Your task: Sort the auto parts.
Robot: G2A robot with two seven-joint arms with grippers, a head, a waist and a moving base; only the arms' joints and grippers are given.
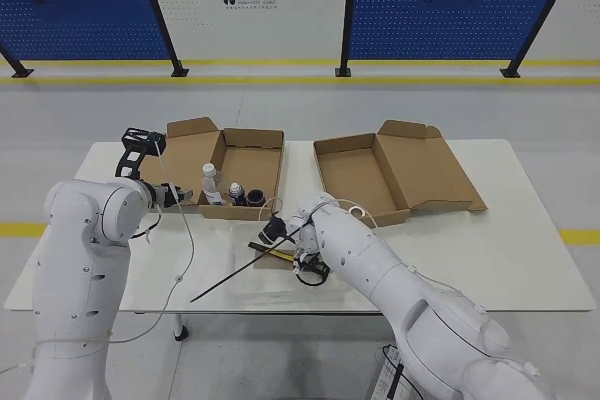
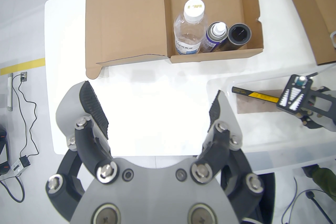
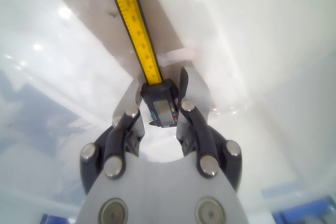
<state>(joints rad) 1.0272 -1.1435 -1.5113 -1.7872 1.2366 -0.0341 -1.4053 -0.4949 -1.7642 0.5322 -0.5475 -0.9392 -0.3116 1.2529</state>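
Behind white table [image 1: 520, 260] and boxes [image 1: 430, 170], blue panels [image 1: 70, 28]

Matt cardboard box [image 2: 126, 25], glossy white table [image 2: 157, 114]

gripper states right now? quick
Left gripper: open, holding nothing.
Right gripper: fingers closed on the digital caliper.

White rectangular table [image 1: 500, 250] on glossy pale grey floor [image 1: 300, 115]. Yellow floor stripe [image 1: 280, 78] along the far side, second yellow stripe [image 1: 590, 237] level with table middle. Behind the far stripe, blue barrier panel on black feet [image 1: 70, 28], matching blue panel [image 1: 445, 28] beside it. Loose black power cable [image 2: 25, 114] on floor near table edge.
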